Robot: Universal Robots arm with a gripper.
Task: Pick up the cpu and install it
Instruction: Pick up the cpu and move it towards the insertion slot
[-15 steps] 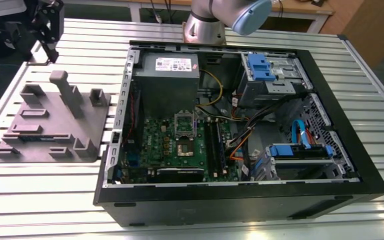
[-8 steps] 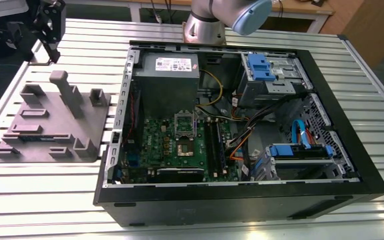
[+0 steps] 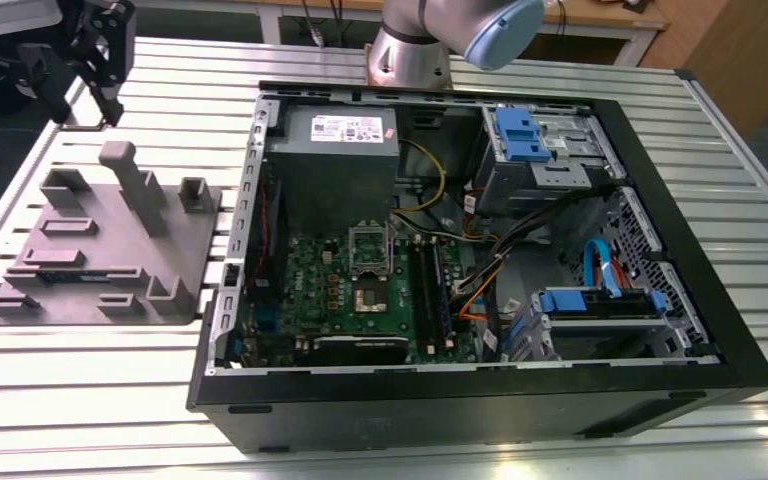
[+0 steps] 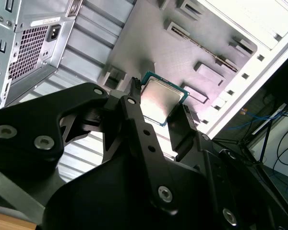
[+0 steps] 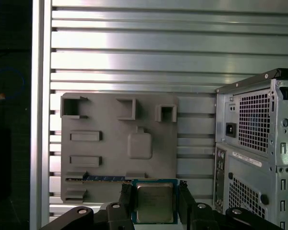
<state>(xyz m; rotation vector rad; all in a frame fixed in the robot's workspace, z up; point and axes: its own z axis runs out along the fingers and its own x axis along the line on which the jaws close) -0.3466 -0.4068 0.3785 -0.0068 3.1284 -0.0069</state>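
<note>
Slatted metal bench [image 3: 91, 410] carries everything. An open black computer case [image 3: 491, 400] lies on its side on the exterior view's right, with the arm [image 3: 418, 45] standing behind it. A grey parts fixture [image 3: 91, 260] sits flat on the bench just beside the case, on the exterior view's left. Inside the case is the green motherboard [image 3: 311, 285], and the socket [image 3: 364, 295] is near its middle with its retention frame raised, apparently vacant, though that is hard to confirm. A memory stick [image 5: 103, 178] lies in a slot on the fixture. The claw [image 3: 80, 105] hangs at the far corner on the exterior view's left, above the bench beyond the fixture and well apart from the case. The claw is clenched on the cpu [image 5: 154, 203], fingers [image 5: 126, 194] pressing two opposite edges, so the chip sits right between the tips. In both wrist views it looks lifted clear of the fixture, flat face toward the cameras. From the claw, the socket lies toward the exterior view's right and nearer that camera, past the fixture and over the case wall. The cpu is square, so it has no long axis. It is thin, with a shiny silver-grey lid, faint markings on top and a narrow teal-green board border showing around it.
</note>
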